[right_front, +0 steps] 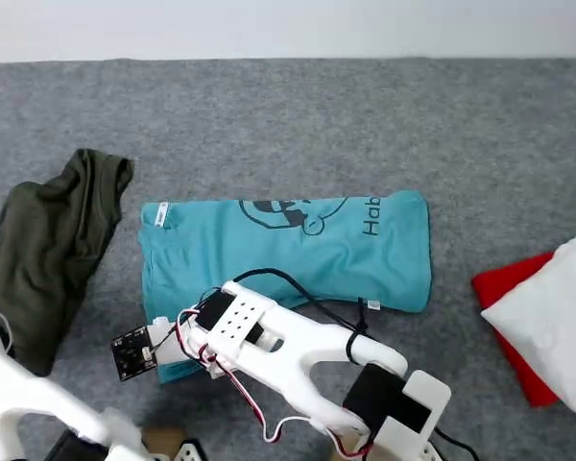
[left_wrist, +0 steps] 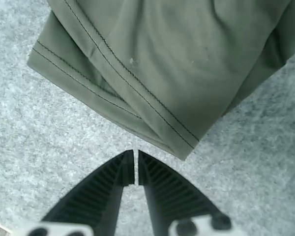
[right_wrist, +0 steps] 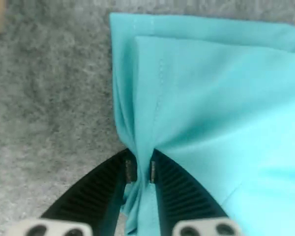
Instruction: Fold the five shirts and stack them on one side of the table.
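Teal shirt [right_front: 298, 252] is lying flat on the grey table [right_front: 317, 115]. It is folded lengthwise into a long band, with the long axis running parallel to the table's far edge. The end with the small white label [right_front: 161, 213] is pointing toward the crumpled olive shirt [right_front: 48, 240]. The opposite end is pointing toward the red shirt [right_front: 511, 277] and the white shirt [right_front: 557, 312] lying over it. A dark line print is facing up.

The near corner at the label end is being pinched by the right gripper [right_wrist: 139, 172], which is clamped on a bunched fold of teal fabric. The right arm [right_front: 298, 351] is being held low along the teal shirt's near edge.

The left gripper [left_wrist: 136, 167] is being held over bare table just beside the olive shirt's stitched hem, its fingers pressed together on nothing.
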`<state>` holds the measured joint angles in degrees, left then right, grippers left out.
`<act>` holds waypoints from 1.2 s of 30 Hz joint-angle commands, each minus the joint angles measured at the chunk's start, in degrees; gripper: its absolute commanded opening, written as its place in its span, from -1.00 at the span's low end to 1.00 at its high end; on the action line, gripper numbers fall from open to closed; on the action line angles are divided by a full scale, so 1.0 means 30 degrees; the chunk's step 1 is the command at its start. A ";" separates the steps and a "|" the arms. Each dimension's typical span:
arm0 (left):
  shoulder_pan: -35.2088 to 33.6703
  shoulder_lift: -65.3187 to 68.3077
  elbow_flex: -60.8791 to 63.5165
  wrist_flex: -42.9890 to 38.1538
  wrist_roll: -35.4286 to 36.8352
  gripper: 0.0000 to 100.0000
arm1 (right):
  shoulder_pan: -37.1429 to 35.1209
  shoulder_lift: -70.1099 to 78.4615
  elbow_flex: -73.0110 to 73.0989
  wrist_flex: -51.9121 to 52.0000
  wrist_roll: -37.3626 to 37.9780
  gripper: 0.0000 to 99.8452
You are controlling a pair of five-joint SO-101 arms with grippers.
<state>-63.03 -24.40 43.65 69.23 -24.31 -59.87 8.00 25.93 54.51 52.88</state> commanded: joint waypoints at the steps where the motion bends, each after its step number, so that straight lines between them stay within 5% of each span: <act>1: -0.0176 -0.0410 -0.0103 -0.0293 -0.0147 -0.95 | 0.1099 -0.0777 -0.1934 -0.0015 0.0147 -0.94; 14: -0.0147 -0.0410 -0.0103 -0.0293 -0.0147 -0.95 | 0.4967 0.3531 -0.8791 0.0278 0.0938 -0.94; 30: -0.0176 -0.0381 -0.0103 -0.0850 -0.0205 -0.95 | 0.7106 1.1678 -2.2183 0.6784 0.0938 -0.93; 36: -0.0147 -0.0381 -0.0103 -0.0850 -0.0234 -0.95 | 0.7692 1.2557 -2.3560 0.7487 -0.1875 -0.46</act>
<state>-63.03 -24.40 43.65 67.56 -24.31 -38.77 46.33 -40.62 76.66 52.88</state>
